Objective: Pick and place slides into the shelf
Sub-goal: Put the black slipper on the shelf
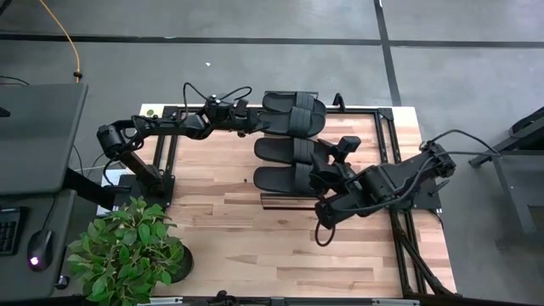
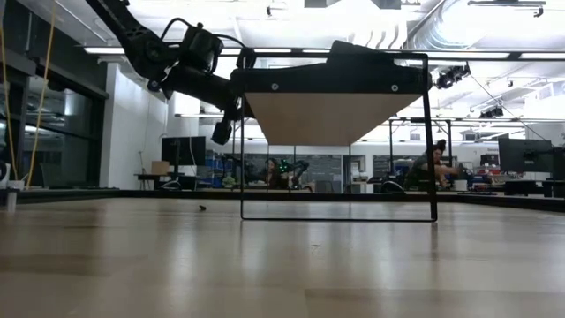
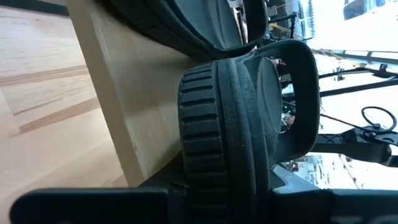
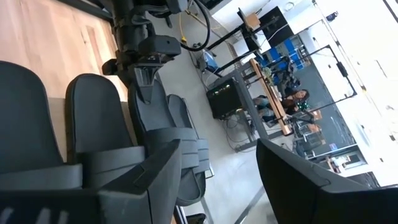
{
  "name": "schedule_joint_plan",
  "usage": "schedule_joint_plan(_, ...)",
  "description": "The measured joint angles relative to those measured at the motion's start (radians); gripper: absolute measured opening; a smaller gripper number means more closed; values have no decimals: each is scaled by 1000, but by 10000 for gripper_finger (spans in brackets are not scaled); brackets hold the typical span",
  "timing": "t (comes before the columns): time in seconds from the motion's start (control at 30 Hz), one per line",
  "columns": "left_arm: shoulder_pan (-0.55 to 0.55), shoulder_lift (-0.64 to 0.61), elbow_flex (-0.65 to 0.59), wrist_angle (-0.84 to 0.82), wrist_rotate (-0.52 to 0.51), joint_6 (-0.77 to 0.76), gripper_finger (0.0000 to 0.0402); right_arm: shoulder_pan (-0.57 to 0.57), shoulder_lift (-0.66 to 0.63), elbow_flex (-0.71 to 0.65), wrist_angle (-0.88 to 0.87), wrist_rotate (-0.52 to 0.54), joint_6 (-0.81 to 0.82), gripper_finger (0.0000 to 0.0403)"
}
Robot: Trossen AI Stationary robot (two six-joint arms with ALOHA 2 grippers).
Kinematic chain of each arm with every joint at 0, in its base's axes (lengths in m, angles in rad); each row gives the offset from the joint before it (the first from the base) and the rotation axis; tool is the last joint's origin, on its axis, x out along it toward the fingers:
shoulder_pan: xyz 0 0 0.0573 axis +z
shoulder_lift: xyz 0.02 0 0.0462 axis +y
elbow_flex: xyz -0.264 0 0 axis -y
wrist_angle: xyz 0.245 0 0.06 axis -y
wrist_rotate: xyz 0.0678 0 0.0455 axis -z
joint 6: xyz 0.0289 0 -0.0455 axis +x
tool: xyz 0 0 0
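I had the shelf (image 1: 374, 127) standing on the butcher-block table (image 1: 280, 246), its plank top raised on a thin dark frame, so the slides could sit in a row clear of the tabletop. All four slides were already up there: a far pair (image 1: 293, 112) at the back of the plank, one lying there and the other held just above it, overlapping it, and a nearer pair (image 1: 285, 164) beside them, heels pointing towards my left arm's side.

My left gripper (image 1: 252, 124) was at the heel end of the far pair. In its wrist view the ribbed sole edge of a slide (image 3: 214, 143) filled the frame, held between the fingers and raised off the plank, not yet set down.

My right gripper (image 1: 340, 157) hung over the strap end of the nearer pair, fingers (image 4: 155, 180) part open with nothing between them, presumably because its slides were placed.
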Motion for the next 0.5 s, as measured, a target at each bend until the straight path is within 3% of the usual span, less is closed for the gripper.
schedule_joint_plan(0.5, -12, 25, 1, 30, -9, 23, 67, -54, 0, 0, 10, -21, 0, 200)
